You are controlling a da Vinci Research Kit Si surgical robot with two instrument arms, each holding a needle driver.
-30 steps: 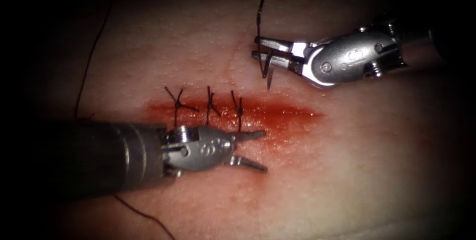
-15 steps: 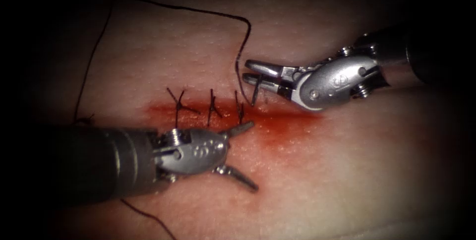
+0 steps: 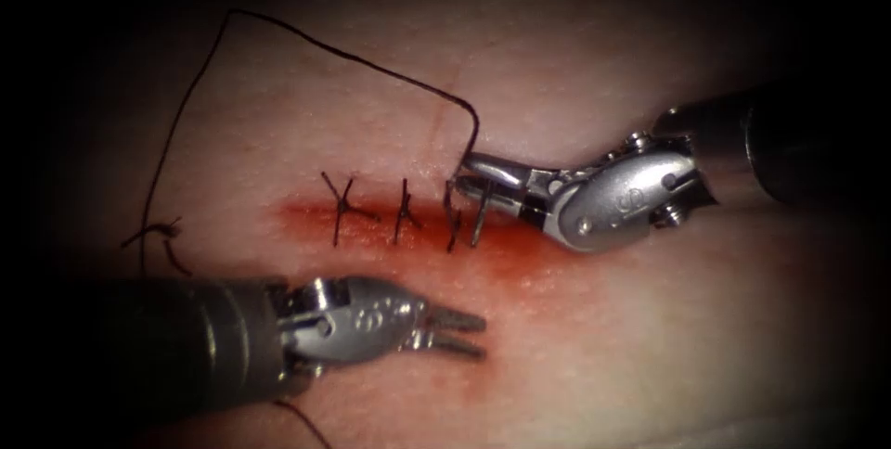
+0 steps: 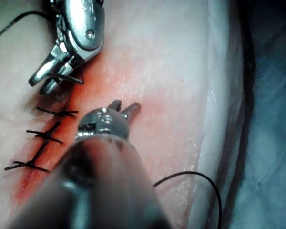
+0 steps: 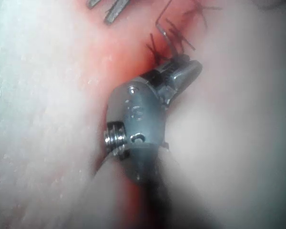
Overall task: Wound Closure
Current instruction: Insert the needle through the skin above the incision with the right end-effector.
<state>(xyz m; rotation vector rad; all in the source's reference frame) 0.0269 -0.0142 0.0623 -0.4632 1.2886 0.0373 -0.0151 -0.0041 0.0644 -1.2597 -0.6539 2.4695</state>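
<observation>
Held the right tool's jaws slightly parted at the needle (image 3: 477, 219), seemingly close to its thread end, with the rest of the curve hanging down from the jaws toward the cut (image 3: 538, 226). Placed the needle point at the cut, just right of the rightmost of the stitches (image 3: 404, 212), three in a row across the left half of the cut; could not tell whether the point had entered the tissue (image 3: 650, 347). Came in with the right tool from the right, low over the tissue, tips above the middle of the cut. Led the thread (image 3: 306, 39) from those jaws up in a short bend, then in a long arc away to the upper left and down the left side to a small knotted tangle (image 3: 162, 226) well left of the cut. Kept the left tool (image 3: 464, 333) on the near side of the cut, pointing right, jaws only narrowly parted and holding nothing, tips clear of the stitches and well apart from the needle. Saw red fluid (image 3: 548, 259) along the cut and spread below it, toward the left tool's tips.
</observation>
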